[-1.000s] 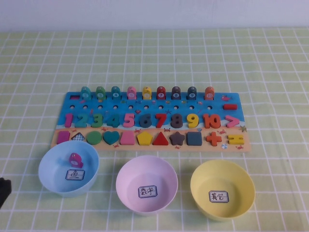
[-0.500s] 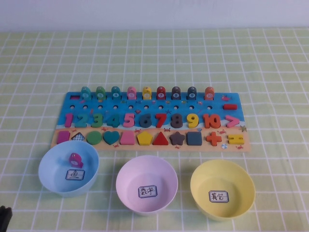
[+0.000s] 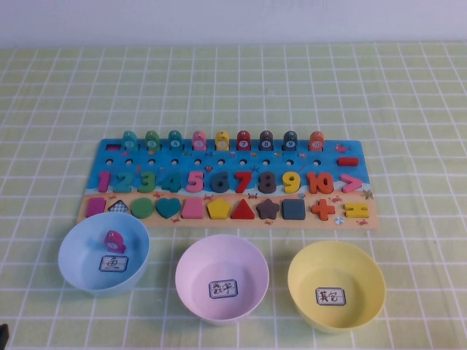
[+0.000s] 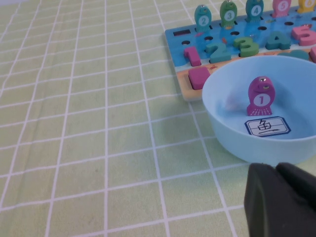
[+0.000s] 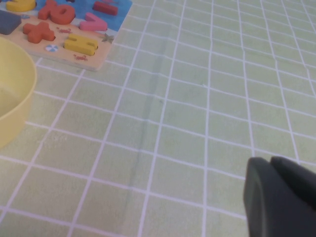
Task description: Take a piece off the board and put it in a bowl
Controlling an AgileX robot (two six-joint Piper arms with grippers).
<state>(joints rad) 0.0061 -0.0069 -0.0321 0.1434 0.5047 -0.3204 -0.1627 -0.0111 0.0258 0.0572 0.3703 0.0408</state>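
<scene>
Far over on the left, the left tool (image 4: 284, 197) sits low over the checked green surface (image 4: 89, 123), near the light blue bowl (image 3: 73, 257) but not touching it; only a dark corner of it shows at the bottom left edge from above. Its two black fingers lie together with nothing between them.

Inside the blue bowl the purple fish piece (image 3: 113, 240) stands upright on the bowl's floor, just behind the white label (image 3: 114, 263) with its handwritten character. From the left wrist its round light blue centre carries a 1, and it stands apart from the bowl's wall.

Behind the bowls lies the board (image 3: 113, 158), flat on the surface, blue with a sandy strip along its near edge. A row of small fish pieces stands along the far edge, coloured numbers run across the middle, and shapes fill the sandy strip. The blue bowl's far rim lies just beside the board's near left corner.

In the middle sits the pink bowl (image 3: 191, 257), and to its right the yellow bowl (image 3: 306, 264), each holding only a white label.

On the right, the right tool (image 5: 281, 197) is low over bare surface, well apart from the yellow bowl and the board's corner. Its fingers are together with nothing between them.
</scene>
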